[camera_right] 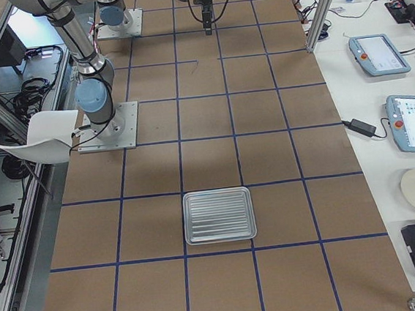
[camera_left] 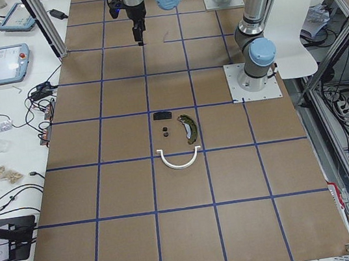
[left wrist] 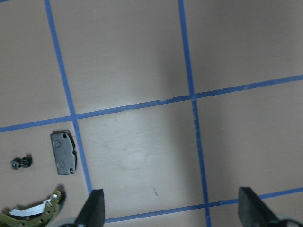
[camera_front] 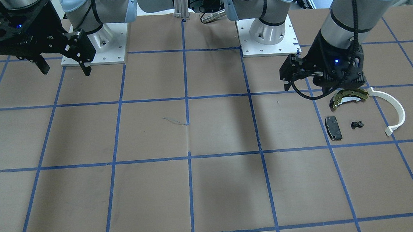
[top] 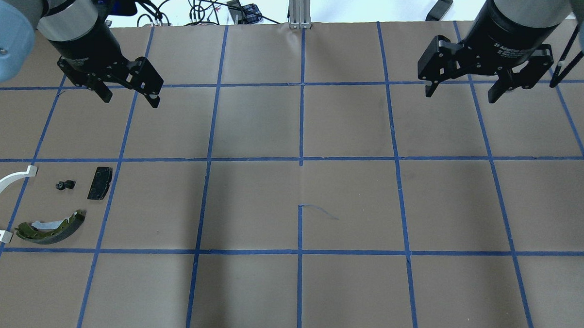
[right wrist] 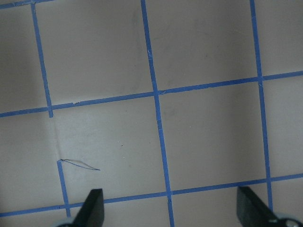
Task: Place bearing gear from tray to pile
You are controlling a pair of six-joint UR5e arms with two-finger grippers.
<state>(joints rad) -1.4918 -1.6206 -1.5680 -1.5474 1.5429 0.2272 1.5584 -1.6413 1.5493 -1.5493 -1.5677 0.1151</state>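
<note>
Brown taped table [top: 349, 205] lies below both arms' jaws, spread wide and empty; bearing gear [top: 65, 185] beside pad [top: 100, 183]

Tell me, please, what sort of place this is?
Probably a robotics lab: a left arm and right arm bolted to a table gridded with blue tape, teach pendants on a side bench.

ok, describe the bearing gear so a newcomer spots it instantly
On the blue-gridded table, go to the pile at the robot's left end. Between the white arc strip and the black rectangular pad lies the bearing gear: a tiny black roundish part with a stub, by far the smallest there.
</note>
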